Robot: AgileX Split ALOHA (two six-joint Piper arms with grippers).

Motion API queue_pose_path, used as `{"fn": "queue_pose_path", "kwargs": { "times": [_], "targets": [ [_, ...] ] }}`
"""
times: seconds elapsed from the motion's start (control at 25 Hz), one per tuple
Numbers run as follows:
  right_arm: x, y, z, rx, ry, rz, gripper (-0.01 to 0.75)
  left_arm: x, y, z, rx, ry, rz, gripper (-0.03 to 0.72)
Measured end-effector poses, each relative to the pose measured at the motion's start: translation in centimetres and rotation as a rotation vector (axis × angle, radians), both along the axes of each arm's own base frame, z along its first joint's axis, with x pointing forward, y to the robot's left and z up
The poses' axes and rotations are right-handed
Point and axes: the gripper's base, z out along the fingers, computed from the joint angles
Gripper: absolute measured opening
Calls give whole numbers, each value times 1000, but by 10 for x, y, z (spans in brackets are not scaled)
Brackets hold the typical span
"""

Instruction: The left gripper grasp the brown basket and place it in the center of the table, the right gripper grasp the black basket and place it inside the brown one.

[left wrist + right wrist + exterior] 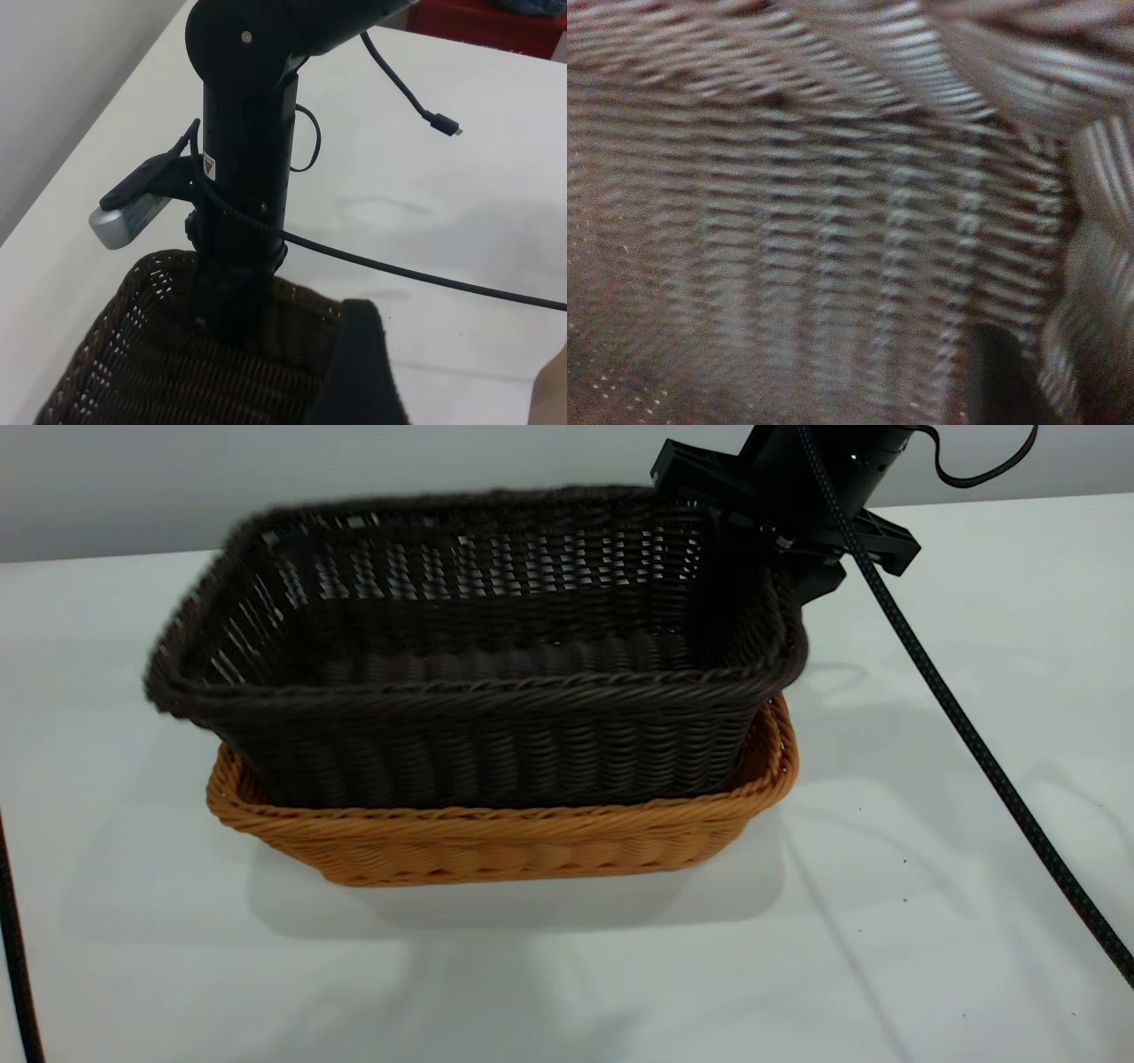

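The black basket (478,682) hangs tilted, its lower side sunk into the brown basket (496,841), which sits on the white table (930,797). Its left end is raised and blurred. My right gripper (780,576) is opening at the black basket's far right rim. In the right wrist view the dark weave (833,230) fills the picture, with one fingertip (992,381) against it. My left gripper (456,381) is open and empty above bare table beside the black basket (159,363). One of its black fingers (363,372) shows. It is out of the exterior view.
The right arm's braided cable (966,735) hangs across the right of the table. Another cable (13,957) runs along the left edge. In the left wrist view the right arm (244,177) stands over the basket, and a red object (496,22) lies beyond the table's far edge.
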Motion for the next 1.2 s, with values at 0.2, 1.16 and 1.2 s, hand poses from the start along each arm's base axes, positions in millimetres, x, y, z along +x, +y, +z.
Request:
{"fn": "queue_pose_path", "kwargs": {
  "times": [0.2, 1.16, 1.2],
  "targets": [
    [-1, 0, 0, -2, -4, 25, 404, 0, 0, 0, 0, 0, 0, 500],
    [-7, -20, 53, -166, -126, 67, 486, 0, 0, 0, 0, 0, 0, 500],
    [-7, -20, 59, -172, -141, 67, 486, 0, 0, 0, 0, 0, 0, 500]
  ]
}}
